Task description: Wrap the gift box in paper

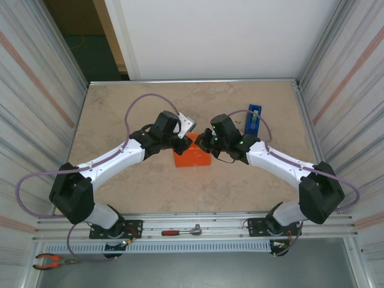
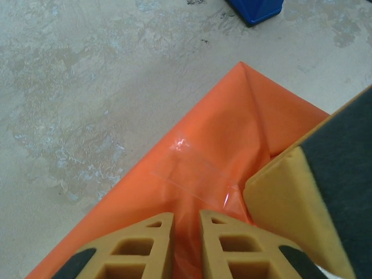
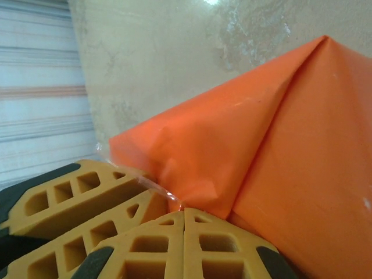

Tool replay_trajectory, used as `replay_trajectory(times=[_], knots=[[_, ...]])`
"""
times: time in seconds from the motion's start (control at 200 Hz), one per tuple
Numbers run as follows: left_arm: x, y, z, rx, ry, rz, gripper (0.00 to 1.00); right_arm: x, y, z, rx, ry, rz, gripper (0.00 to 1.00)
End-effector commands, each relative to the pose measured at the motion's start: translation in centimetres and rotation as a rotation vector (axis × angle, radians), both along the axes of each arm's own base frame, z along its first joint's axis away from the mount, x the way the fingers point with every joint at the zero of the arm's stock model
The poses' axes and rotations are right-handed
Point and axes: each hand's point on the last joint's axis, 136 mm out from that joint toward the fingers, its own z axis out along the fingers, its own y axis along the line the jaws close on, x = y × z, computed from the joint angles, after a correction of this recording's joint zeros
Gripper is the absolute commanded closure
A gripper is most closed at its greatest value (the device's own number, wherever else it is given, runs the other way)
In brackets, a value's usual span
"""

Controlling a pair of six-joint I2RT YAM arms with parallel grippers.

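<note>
The gift box (image 1: 192, 158) lies mid-table as a bright orange block skinned in the paper (image 2: 232, 128). Both grippers meet over its far top edge. My left gripper (image 2: 186, 218) (image 1: 185, 143) has its jaws almost together, holding nothing over the paper. A clear tape strip (image 2: 197, 174) lies on the paper just ahead of it. My right gripper (image 3: 183, 212) (image 1: 203, 141) is shut tip to tip on the paper's edge (image 3: 197, 168), where a clear tape strip (image 3: 154, 186) ends. The box's bare sides are hidden.
A blue tape dispenser (image 1: 254, 120) stands upright behind the right arm, with its base (image 2: 256, 9) at the top of the left wrist view. A wrist camera sits on a white mount on the left gripper. Striped fabric curtains enclose the table (image 1: 120, 108) on both sides.
</note>
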Motion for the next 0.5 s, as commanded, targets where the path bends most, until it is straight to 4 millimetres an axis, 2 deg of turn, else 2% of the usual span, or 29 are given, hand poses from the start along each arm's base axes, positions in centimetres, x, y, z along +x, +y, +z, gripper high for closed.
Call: replay_trajectory(times=[0.0,0.155,0.376,0.496], knots=[[-3.6,1.3,-4.5,0.113,0.161,-0.040,0.83,-1.1,-0.7,-2.5,-0.126,0.069,0.022,1.00],[-3.4,1.1,-2.4,0.066,0.133,-0.037,0.83,-1.6,-1.5,-3.5,-0.211,0.095,0.036,1.00],[-1.0,2.1,4.3,-0.196,0.146,0.045,0.85,-2.4,-2.9,-4.2,-0.260,0.119,0.011,1.00],[-0.2,1.9,6.8,-0.272,0.148,0.043,0.85,-2.5,-3.0,-4.3,-0.259,0.120,0.004,1.00]])
